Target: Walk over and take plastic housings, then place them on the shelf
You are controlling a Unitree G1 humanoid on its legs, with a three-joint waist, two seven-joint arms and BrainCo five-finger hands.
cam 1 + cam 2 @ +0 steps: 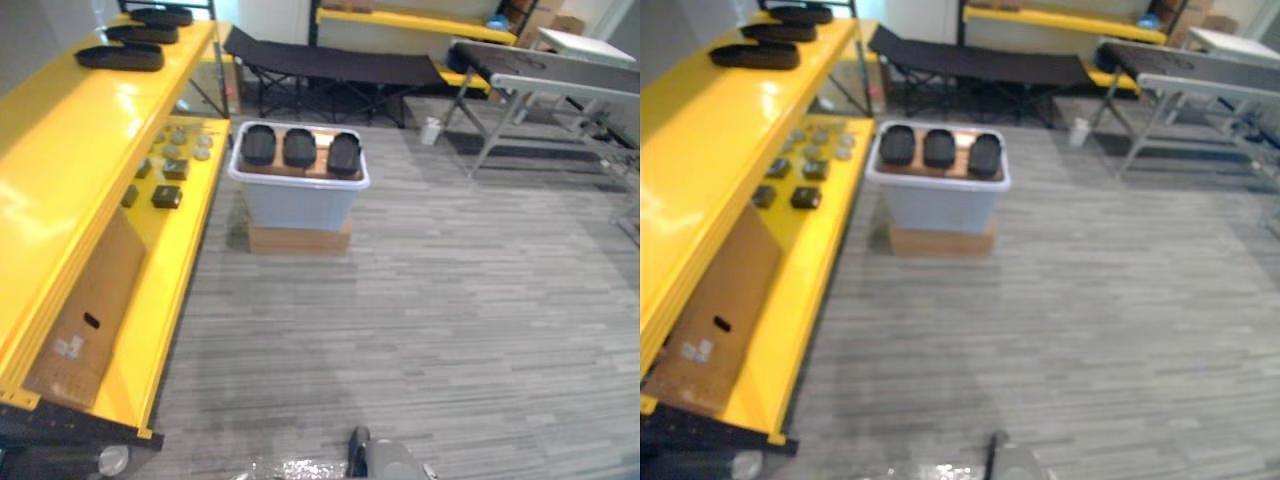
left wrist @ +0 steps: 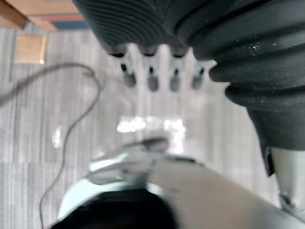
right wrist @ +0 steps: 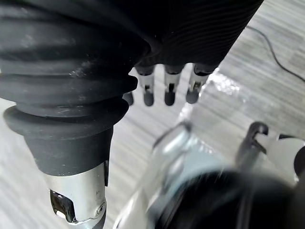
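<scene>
Three black plastic housings (image 1: 299, 147) lie side by side on top of a white bin (image 1: 298, 205), which stands on a flat cardboard box on the floor ahead. Three more black housings (image 1: 120, 56) rest at the far end of the yellow shelf's (image 1: 90, 140) top level, on my left. My left hand (image 2: 151, 76) hangs over the floor in its wrist view, fingers straight and holding nothing. My right hand (image 3: 169, 88) hangs the same way in its own wrist view, fingers straight and empty. Both hands are far from the bin.
The shelf's lower level holds several small dark and grey parts (image 1: 167, 196) and a leaning cardboard sheet (image 1: 85, 320). A black folding cot (image 1: 330, 65) stands behind the bin. Grey metal tables (image 1: 560, 80) and a white cup (image 1: 431, 131) are at the right rear. Grey plank floor lies between.
</scene>
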